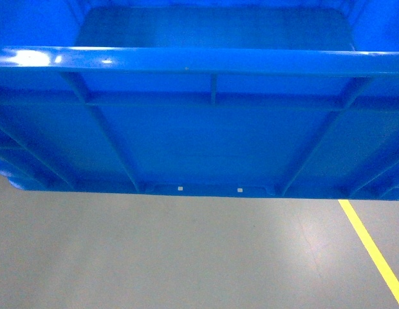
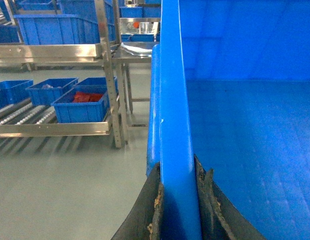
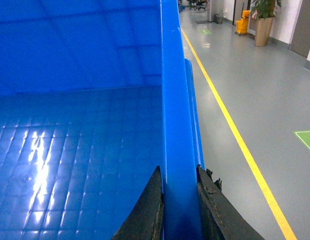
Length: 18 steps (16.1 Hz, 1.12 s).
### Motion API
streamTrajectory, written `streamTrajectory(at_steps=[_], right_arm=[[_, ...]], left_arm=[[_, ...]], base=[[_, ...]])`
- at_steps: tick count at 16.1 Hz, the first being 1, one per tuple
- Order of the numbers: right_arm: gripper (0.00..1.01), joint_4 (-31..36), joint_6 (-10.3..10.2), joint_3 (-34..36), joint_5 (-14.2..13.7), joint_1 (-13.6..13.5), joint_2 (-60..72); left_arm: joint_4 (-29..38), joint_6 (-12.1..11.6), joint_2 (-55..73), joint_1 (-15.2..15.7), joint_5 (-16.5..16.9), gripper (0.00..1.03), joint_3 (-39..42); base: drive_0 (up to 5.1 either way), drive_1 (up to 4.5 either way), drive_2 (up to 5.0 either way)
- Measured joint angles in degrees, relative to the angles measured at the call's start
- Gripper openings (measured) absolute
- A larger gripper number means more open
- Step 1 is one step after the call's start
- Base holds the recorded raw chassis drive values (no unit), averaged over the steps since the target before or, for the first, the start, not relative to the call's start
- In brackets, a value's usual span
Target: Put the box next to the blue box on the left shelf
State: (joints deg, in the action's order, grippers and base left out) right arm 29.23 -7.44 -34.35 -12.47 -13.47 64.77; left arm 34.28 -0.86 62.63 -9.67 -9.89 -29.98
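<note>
I have the box carried in front of me, clear of the grey floor, its ribbed wall filling the head view and its two pale dots showing at the base edge. My left hand is clamped on the box's left rim, black pads on either side of the wall, and my right hand is clamped the same way on the right rim. The box looks empty inside.

The left shelf lies off to the left of the box in the left wrist view, well apart, with its roller bed and steel rails. Smaller blue bins sit on it, the nearest being a bin holding red parts. A steel table stands just beyond the shelf's upright.

I judge this the carrying leg, with the placing not yet begun. To do it well I'd keep both grips level so the box does not twist, swing the base toward the shelf slowly, and bring the box's bottom above the front rail before lowering. The yellow floor line runs along the box's right side, useful for holding my heading.
</note>
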Motion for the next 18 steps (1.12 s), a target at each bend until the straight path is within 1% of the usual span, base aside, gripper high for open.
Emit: streamTrajectory(at_steps=[18], right_arm=[[0.11,-0.02,0.00,0.00,0.00,0.02,0.00]], left_arm=[[0.22,-0.02,0.00,0.00,0.00,0.11,0.00]], base=[[0.0,3.96,-4.0]])
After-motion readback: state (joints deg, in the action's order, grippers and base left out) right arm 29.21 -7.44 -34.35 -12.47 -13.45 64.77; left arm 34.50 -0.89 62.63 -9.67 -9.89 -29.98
